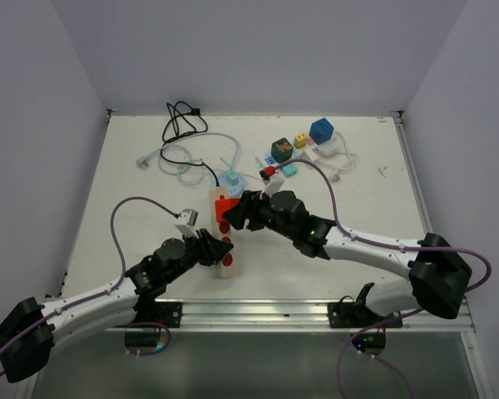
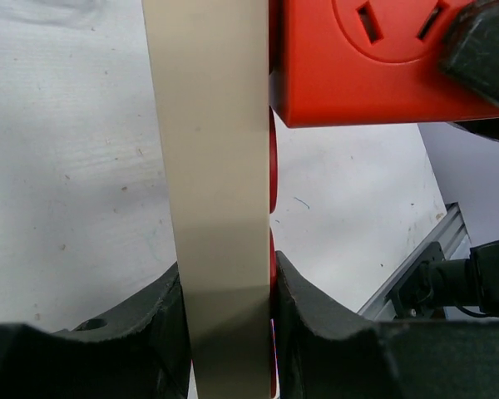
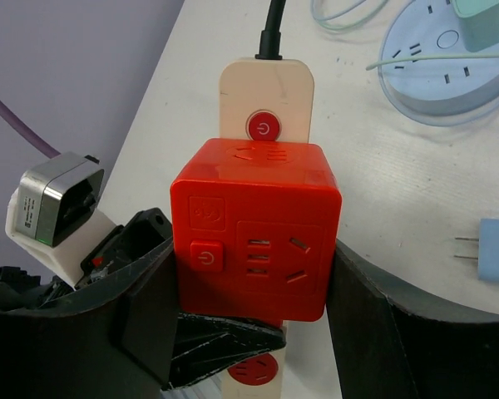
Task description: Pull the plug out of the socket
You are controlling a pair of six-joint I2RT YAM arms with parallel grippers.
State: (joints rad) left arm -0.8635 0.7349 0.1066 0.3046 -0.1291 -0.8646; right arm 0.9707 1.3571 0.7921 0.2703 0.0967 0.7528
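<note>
— Where is the right hand (image 3: pixel 254 291)?
— It pinches the red cube plug (image 3: pixel 254 224) from both sides. The plug sits on the beige socket strip (image 2: pixel 216 166).
— And the left hand (image 2: pixel 229 320)?
— It clamps the strip's near end.
— What lies around?
— A round blue socket (image 3: pixel 453 66) lies beside on the worktop (image 3: pixel 382 174). A black cable (image 3: pixel 273 25) leaves the strip's far end.

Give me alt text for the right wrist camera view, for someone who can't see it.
The right hand grips a red cube adapter sitting on a cream power strip above a white table. A round pale-blue socket hub lies at upper right.
</note>
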